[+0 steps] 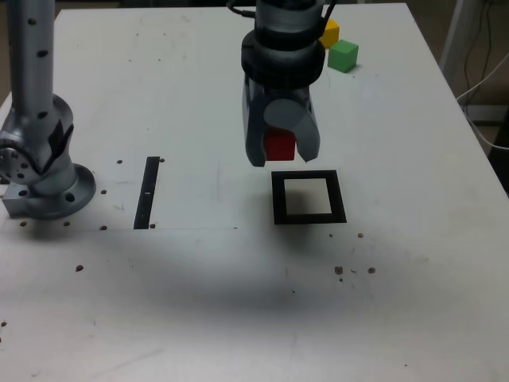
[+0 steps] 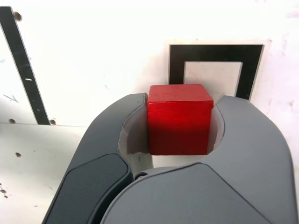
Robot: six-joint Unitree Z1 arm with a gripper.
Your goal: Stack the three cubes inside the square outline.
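Three cubes show: the red cube (image 1: pixel 280 146) is clamped between the jaws of the gripper (image 1: pixel 282 151), hanging above the table (image 1: pixel 413 263) at about eleven o'clock from the square outline (image 1: pixel 309 197). The yellow cube (image 1: pixel 329 32) and green cube (image 1: pixel 343 56) sit touching at the far edge (one o'clock). One thin black strip (image 1: pixel 147 192) lies flat at nine o'clock. The table is matte white and speckled.

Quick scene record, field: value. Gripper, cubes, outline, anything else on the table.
gripper: shut on the red cube, above the table, just behind the square outline in the exterior view
square outline: nothing inside it
green cube: far side of table, on the surface
yellow cube: behind the green cube, partly hidden by the arm
black strip: flat, exterior view's left of the outline
stacked: none yet
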